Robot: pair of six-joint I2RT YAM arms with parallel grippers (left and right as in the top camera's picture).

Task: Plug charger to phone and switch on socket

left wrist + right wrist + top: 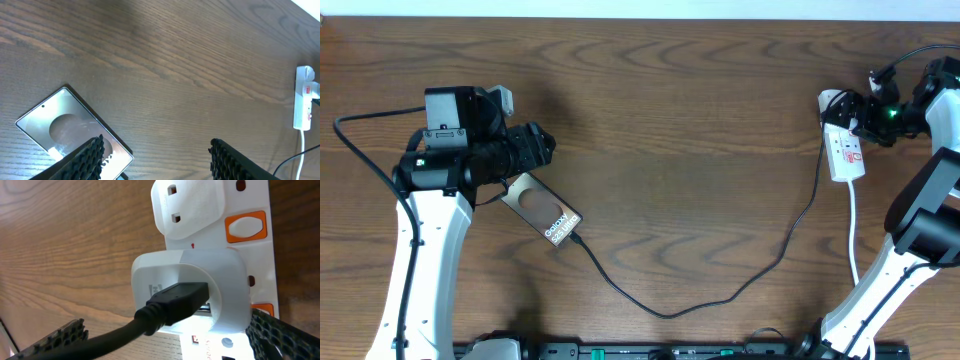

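- The phone (545, 212) is seen lying flat on the wooden table (690, 120), left of centre and turned diagonally, with its lettered end toward the front edge.
- The left gripper (155, 162) is held well above the phone's far end. Its jaws are parted and nothing is clasped; bare wood is seen between the fingers (87, 157), one of which overlaps the phone's edge in the wrist view.
- The charger (665, 314) is laid in a long loop across the table from the phone's lettered end to the socket (846, 152). Its tip appears to meet the phone, though whether it is fully seated cannot be told from overhead.
- The socket is placed near the right edge, with its white lead (853, 230) trailing toward the front.
- The right gripper (165, 322) is positioned over the socket, spread wide and gripping nothing.
- A white adapter (220, 275) is plugged into the strip, and the charger's black plug is inserted in it.
- An orange-red switch (245, 226) is seen beside the adapter; its position cannot be read.
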